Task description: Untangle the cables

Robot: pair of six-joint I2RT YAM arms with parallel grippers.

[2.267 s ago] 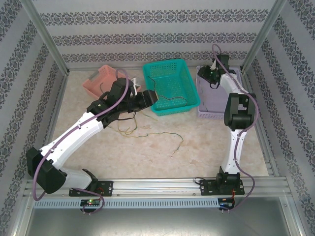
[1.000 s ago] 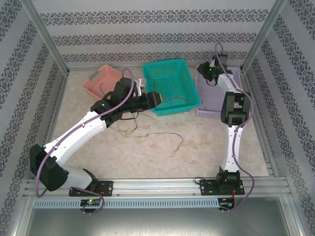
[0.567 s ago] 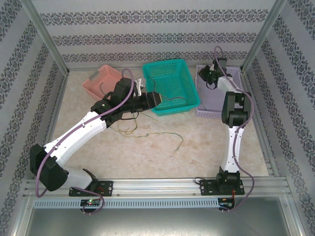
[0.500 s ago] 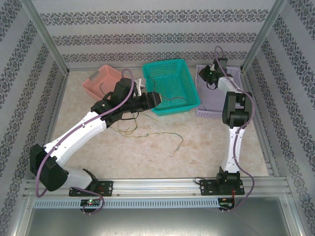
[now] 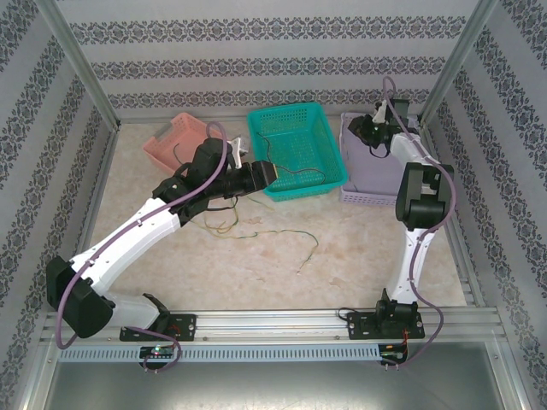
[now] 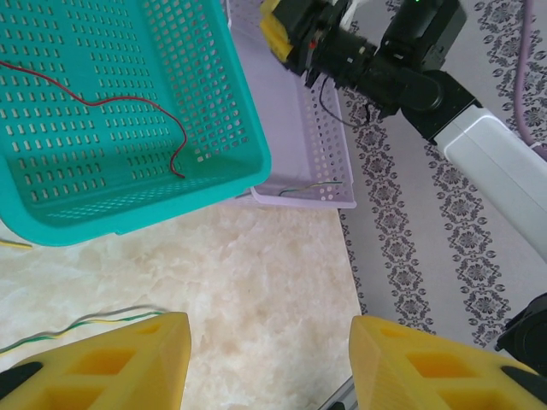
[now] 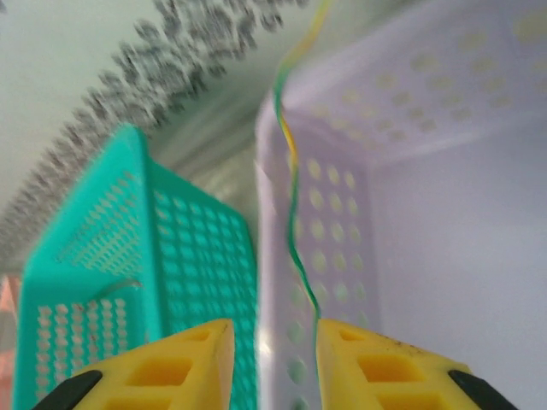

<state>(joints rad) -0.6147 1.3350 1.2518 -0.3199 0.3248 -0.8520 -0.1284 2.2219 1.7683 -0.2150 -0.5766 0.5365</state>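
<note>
**A:** What had changed around the teal basket [image 5: 303, 190] in the last moments?

**B:** Mostly the right arm. The right tool [image 5: 365, 130] stood over the purple basket [image 5: 369, 197], just to the right of the teal basket. The arm and its elbow had shifted a little further away from the teal basket than a second before.

**A:** And how were its jaws?

**B:** In the wrist view there was a small gap between them. A green and yellow wire [image 7: 293, 222] ran down along the purple wall to the inner face of one finger. It did not look pinched, so I judged that this wire was being released there.

**A:** And the left tool [image 6: 269, 346]?

**B:** It had stayed at the near left corner of the teal basket, with its jaws wide apart and nothing between them. A red wire [image 6: 128, 102] lay inside the teal basket.

**A:** What was left to do?

**B:** The other cables [image 5: 229, 224] lay on the bench [image 5: 367, 256] in front of the teal basket, loosely bunched, with one strand trailing away from the bunch. They had not moved. I judged the task as partly done, with this bunch the next thing to pull apart.
</note>
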